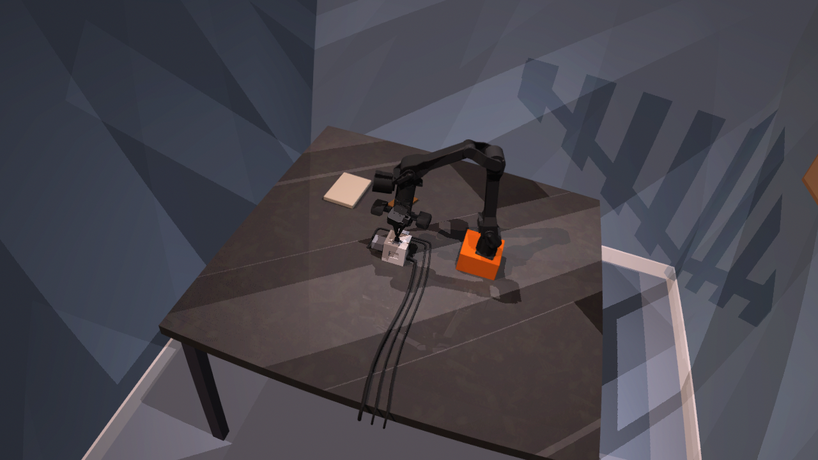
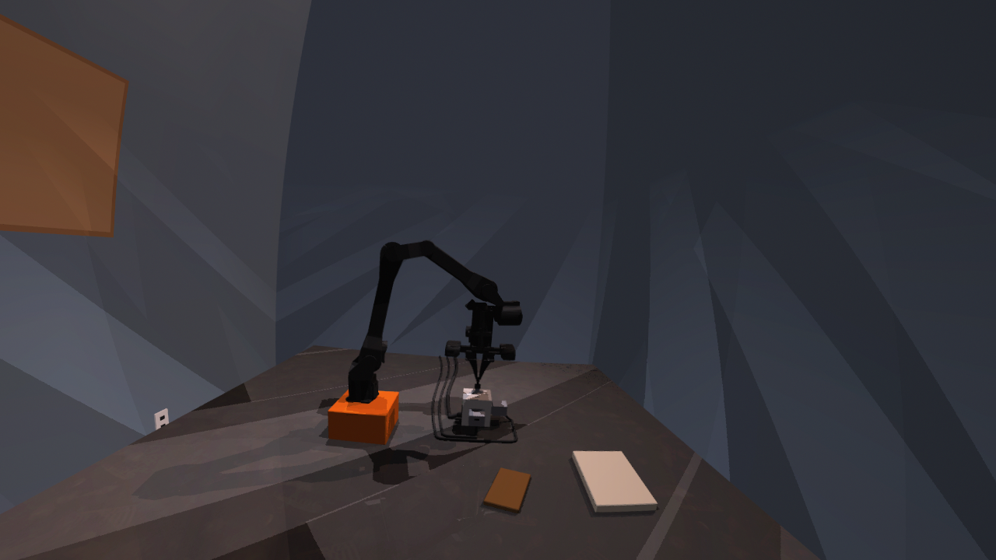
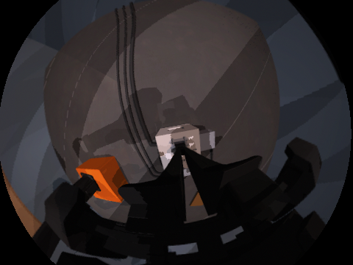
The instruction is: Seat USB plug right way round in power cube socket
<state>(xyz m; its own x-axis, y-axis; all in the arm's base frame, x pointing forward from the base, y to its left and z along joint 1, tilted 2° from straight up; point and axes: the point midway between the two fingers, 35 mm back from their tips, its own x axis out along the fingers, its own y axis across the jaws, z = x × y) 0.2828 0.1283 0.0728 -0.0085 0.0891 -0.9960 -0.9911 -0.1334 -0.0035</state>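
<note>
The white power cube stands upright on the table, with grey plugs and black cables at its sides. My gripper points down at the middle of the cube's top face. It is shut on the small dark USB plug, which sits at the top socket between the fingertips. The fingertips hide most of the plug. How deep it sits and which way round it is cannot be told.
A grey plug block sticks out of the cube's side. Black cables run beside the cube to the table edge. The orange arm base, a brown slab and a cream slab are around it.
</note>
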